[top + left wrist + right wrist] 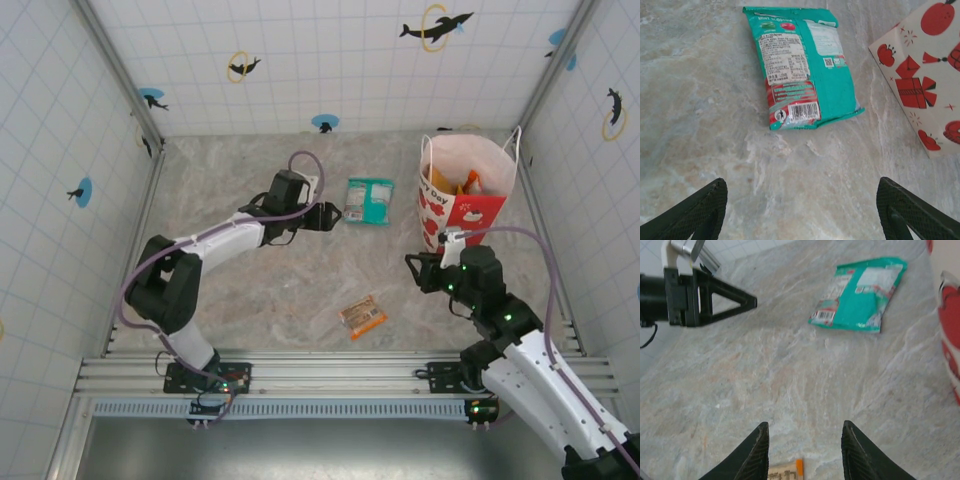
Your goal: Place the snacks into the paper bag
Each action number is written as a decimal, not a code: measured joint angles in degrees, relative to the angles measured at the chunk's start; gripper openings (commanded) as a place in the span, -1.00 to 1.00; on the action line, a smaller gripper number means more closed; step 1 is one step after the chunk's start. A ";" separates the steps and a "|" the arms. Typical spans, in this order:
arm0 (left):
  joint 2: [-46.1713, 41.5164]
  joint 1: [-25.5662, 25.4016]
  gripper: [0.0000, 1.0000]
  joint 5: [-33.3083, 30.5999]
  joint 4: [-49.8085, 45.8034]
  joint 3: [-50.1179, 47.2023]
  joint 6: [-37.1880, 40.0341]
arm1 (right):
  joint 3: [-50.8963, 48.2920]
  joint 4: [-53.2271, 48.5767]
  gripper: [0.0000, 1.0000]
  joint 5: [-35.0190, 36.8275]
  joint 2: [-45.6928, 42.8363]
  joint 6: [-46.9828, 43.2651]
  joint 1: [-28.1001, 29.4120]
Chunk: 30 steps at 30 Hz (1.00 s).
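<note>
Teal packet (369,201) flat, left gripper (336,215) outstretched beside it; jaws apart

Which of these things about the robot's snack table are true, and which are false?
1. The teal packet lies flat on the table. True.
2. The paper bag has tipped over. False: it stands upright with its mouth open to the top.
3. The left gripper is holding the teal packet. False: its jaws are open and empty, and the packet lies just ahead of it.
4. Some orange packets sit inside the paper bag. True.
5. The wrapped bar is in the paper bag. False: it lies on the table, nearer the arms' bases.
</note>
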 measured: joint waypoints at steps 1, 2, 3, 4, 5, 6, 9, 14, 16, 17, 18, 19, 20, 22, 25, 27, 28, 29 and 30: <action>0.98 0.02 0.53 0.02 0.15 0.68 -0.28 | -0.96 0.48 -0.19 0.46 -0.15 0.59 0.68; 2.01 0.09 0.51 0.07 0.24 1.44 -0.59 | -1.79 0.83 -0.19 0.72 -0.33 0.98 1.22; 3.19 0.22 0.49 0.20 0.44 2.27 -1.11 | -2.51 1.09 -0.19 1.07 -0.48 1.44 1.84; 4.44 0.44 0.48 0.26 0.59 3.10 -1.55 | -3.26 1.75 -0.19 1.51 -0.66 2.03 2.38; 5.31 0.63 0.47 0.48 0.74 3.72 -1.84 | -3.78 2.25 -0.19 1.84 -0.74 2.40 2.80; 6.45 0.98 0.46 0.76 1.11 4.39 -2.29 | -4.39 2.97 -0.19 2.12 -0.81 2.84 3.26; 9.44 1.81 0.43 2.05 2.21 6.19 -3.58 | -5.99 4.59 -0.19 2.75 -0.81 3.98 4.46; 14.14 2.32 0.38 4.17 4.39 9.55 -5.46 | -6.73 6.56 -0.19 3.80 -0.22 5.01 6.10; 15.65 2.32 0.36 4.96 5.33 10.45 -6.14 | -6.73 7.21 -0.19 3.98 0.07 5.27 6.43; 16.31 2.29 0.35 5.40 5.97 10.73 -6.38 | -6.73 7.50 -0.19 4.07 0.28 5.38 6.60; 16.92 2.29 0.34 5.84 6.45 11.02 -6.78 | -6.73 7.69 -0.19 4.20 0.50 5.44 6.69; 17.55 2.29 0.33 6.16 7.04 11.19 -7.21 | -6.73 7.85 -0.19 4.20 0.68 5.46 6.71; 18.23 2.29 0.32 6.51 7.61 11.41 -7.50 | -6.73 7.96 -0.19 4.26 0.79 5.46 6.75; 19.58 2.29 0.27 6.99 8.50 12.00 -8.00 | -6.73 8.15 -0.19 4.42 0.94 5.51 6.75; 21.53 2.29 0.21 7.58 9.97 12.39 -8.92 | -7.06 9.25 -0.19 4.63 1.05 5.70 6.99; 22.60 2.29 0.20 7.91 10.75 12.50 -9.53 | -7.63 9.51 -0.19 4.66 1.05 5.86 7.13; 23.08 2.29 0.20 8.04 10.97 12.70 -9.81 | -7.82 9.49 -0.19 4.66 1.05 5.92 7.13; 23.65 2.29 0.19 8.26 11.34 12.92 -10.25 | -8.02 9.46 -0.19 4.66 1.05 5.99 7.10; 24.26 2.29 0.19 8.55 11.82 13.14 -10.58 | -8.17 9.49 -0.19 4.68 1.07 6.05 7.13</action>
